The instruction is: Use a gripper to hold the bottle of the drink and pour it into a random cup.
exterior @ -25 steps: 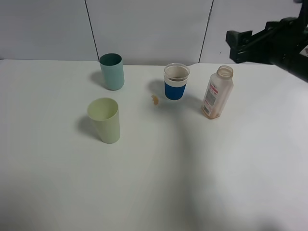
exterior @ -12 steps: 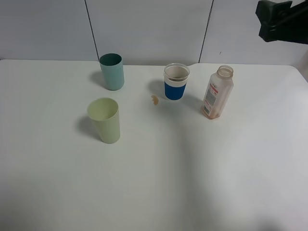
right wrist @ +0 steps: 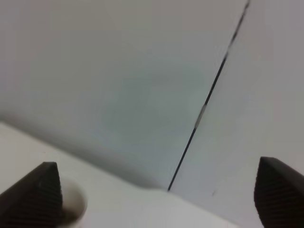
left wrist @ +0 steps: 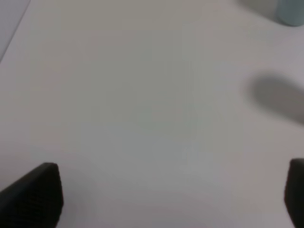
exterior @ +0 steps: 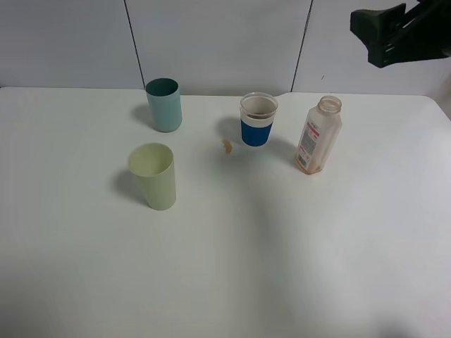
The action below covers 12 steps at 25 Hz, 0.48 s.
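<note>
Black right gripper (exterior: 394,32) high above bottle (exterior: 318,135), jaws wide apart, empty, cup (exterior: 258,120) beside

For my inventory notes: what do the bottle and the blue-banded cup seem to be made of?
The bottle looks like thin clear plastic: you see brownish residue through its wall, and a paper-like white and pink label is on it. The cup seems to be clear plastic too, judging by its see-through rim, with a matte white and blue band; this could be paper or print.

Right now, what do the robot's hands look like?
Both are black and blocky. The right gripper is a dark, boxy shape high at the back. Close up, its fingertips are wedge-shaped with a fine ribbed texture. The left gripper has the same dark, dotted pads.
</note>
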### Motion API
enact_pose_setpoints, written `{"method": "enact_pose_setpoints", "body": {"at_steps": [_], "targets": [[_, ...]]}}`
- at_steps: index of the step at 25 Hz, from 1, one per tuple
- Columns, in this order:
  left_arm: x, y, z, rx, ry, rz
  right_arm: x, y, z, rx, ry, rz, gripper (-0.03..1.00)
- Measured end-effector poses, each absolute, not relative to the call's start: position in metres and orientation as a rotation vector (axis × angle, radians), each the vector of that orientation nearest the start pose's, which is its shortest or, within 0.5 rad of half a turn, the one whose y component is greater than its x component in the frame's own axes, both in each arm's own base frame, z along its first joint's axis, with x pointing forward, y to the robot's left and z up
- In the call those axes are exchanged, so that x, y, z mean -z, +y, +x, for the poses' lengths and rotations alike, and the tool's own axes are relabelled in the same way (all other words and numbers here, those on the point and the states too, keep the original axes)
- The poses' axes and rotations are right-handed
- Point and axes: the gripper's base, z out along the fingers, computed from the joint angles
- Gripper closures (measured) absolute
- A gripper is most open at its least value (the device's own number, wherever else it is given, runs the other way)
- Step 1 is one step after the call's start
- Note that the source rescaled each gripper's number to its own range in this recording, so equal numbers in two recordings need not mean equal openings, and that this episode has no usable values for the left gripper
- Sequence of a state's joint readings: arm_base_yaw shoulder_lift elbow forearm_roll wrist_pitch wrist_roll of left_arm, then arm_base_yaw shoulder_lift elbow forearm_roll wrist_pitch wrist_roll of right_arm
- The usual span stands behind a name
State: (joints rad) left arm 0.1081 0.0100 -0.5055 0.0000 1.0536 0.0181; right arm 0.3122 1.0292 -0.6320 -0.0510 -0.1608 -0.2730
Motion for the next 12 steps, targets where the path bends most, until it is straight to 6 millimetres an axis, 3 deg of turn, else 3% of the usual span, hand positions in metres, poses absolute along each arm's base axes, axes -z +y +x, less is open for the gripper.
{"method": "enact_pose_setpoints", "body": {"at_steps": [7, 12], "targets": [[-0.279, 0.000, -0.004, -0.079, 2.041, -0.092, -0.331, 0.062, 0.210, 0.086, 1.883, -0.620, 0.18], [-0.279, 0.000, -0.004, -0.079, 2.041, -0.092, -0.334, 0.046, 0.186, 0.212, 2.008, -0.651, 0.18]]}}
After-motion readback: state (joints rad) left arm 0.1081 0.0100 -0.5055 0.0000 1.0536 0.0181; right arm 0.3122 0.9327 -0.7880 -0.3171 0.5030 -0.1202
